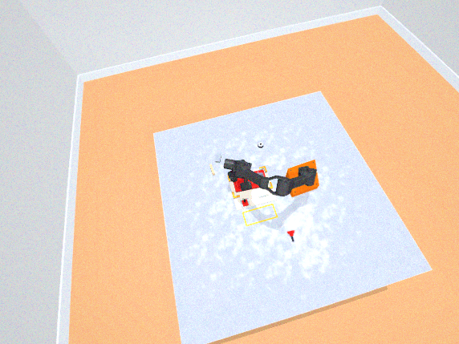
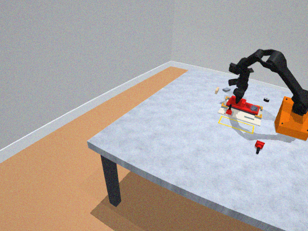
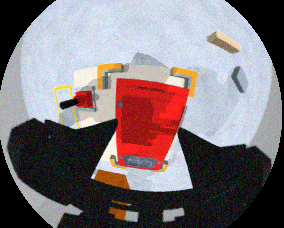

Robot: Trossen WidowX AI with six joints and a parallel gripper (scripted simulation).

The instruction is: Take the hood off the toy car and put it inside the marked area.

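The toy car point(image 1: 238, 185) point(image 2: 248, 107) point(image 3: 172, 100) is a long red body with a grey panel at one end. It sits between orange corner brackets on a white board point(image 1: 258, 198) point(image 2: 242, 117). I cannot tell the hood's edges from the rest of the red body. My gripper point(image 1: 245, 184) point(image 2: 237, 102) point(image 3: 148, 125) is open, pointing down over the car's raised end, with its fingers on either side of the red body and nothing held. Contact with the car is unclear. The marked area point(image 1: 262, 221) point(image 2: 235, 128) point(image 3: 63, 87) is a yellow outline beside the board.
A red block with a black peg point(image 1: 245, 203) point(image 2: 229, 111) point(image 3: 85, 99) stands on the board near the outline. A similar red piece point(image 1: 290, 233) point(image 2: 259, 144) lies farther out. A beige block point(image 3: 224, 42), a grey piece point(image 3: 240, 79) and a black wheel point(image 2: 266, 100) lie beyond the car.
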